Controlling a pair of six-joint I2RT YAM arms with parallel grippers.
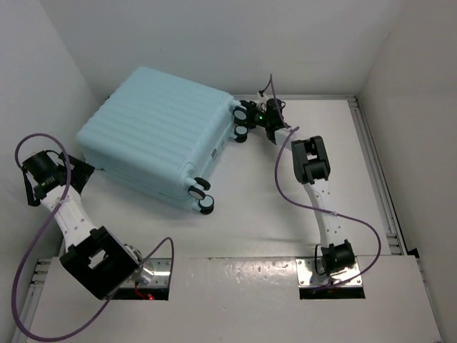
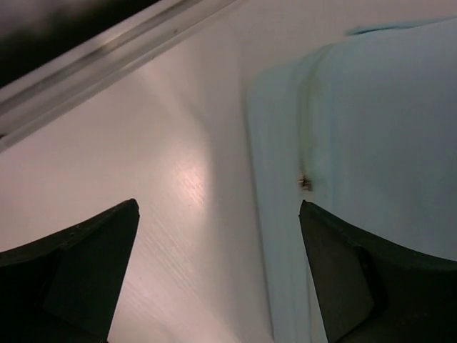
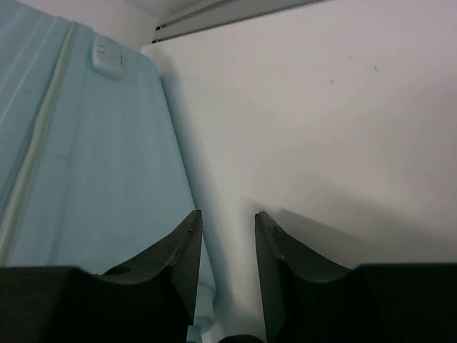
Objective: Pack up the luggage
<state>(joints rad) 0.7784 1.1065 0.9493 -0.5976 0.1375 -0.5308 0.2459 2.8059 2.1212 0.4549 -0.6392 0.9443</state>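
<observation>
A robotics lab: white walls box in a table bearing two arms.

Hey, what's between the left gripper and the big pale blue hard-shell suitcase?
Nothing but bare white table, seen in the left wrist view: the open left gripper stands beside the pale aqua hard-shell suitcase, whose edge reaches between its jaws.

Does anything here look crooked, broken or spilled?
The luggage lies flat and closed, sitting askew on the table rather than square to its edges, with its wheels facing right. That slant is the only oddity; no damage or spill shows.
</observation>
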